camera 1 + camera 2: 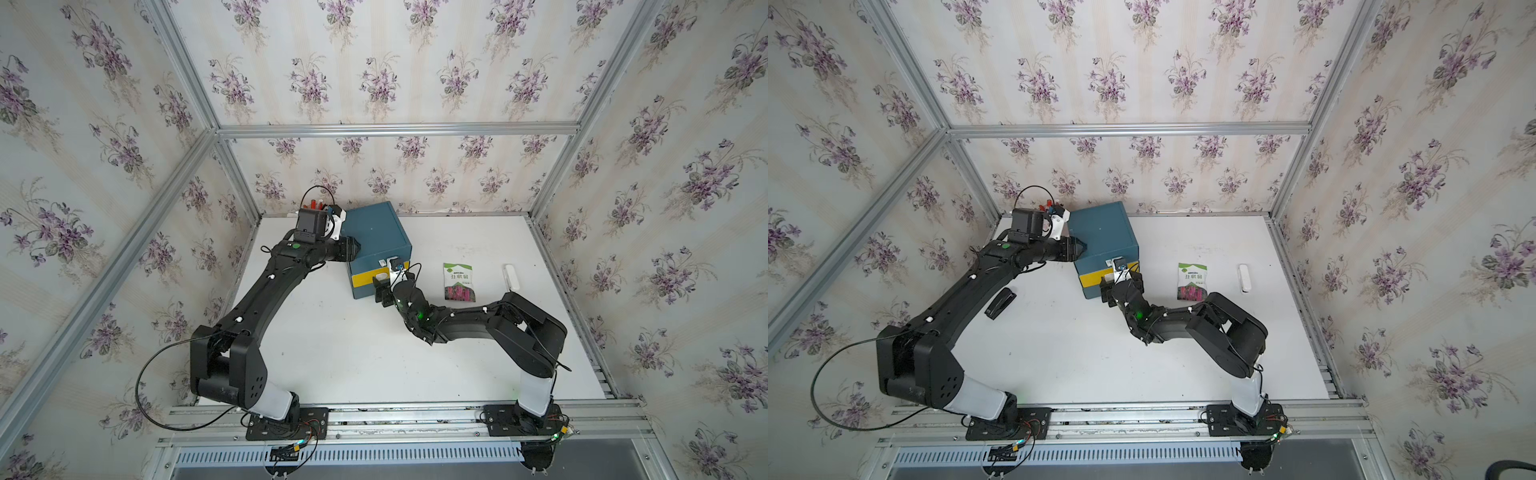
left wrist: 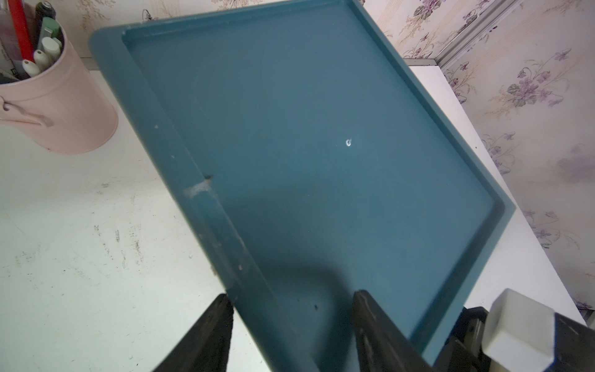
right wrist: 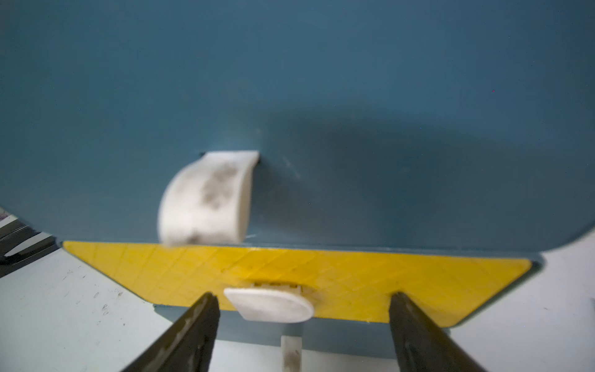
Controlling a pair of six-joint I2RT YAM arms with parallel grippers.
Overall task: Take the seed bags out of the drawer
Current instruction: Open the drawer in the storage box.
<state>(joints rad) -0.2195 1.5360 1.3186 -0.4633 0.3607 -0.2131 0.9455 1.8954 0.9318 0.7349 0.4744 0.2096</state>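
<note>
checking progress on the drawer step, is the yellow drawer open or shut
Shut: the yellow drawer front sits flush in the blue cabinet, and the open right gripper straddles its white handle.

Single seed bag [image 1: 459, 281], green-white top, pink blooms, flat on table [image 1: 332, 340] right of teal cabinet [image 1: 374, 232], yellow drawer [image 1: 370, 278] closed

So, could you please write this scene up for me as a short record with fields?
drawer box: teal, on the table; yellow drawer looks closed
left gripper: open at the drawer box's top edge
right gripper: open, fingers either side of the drawer's white handle, not yet gripping
seed bag: one lies flat on the table, between the drawer box and a white bar; no others visible
also present: pink pen cup
</note>
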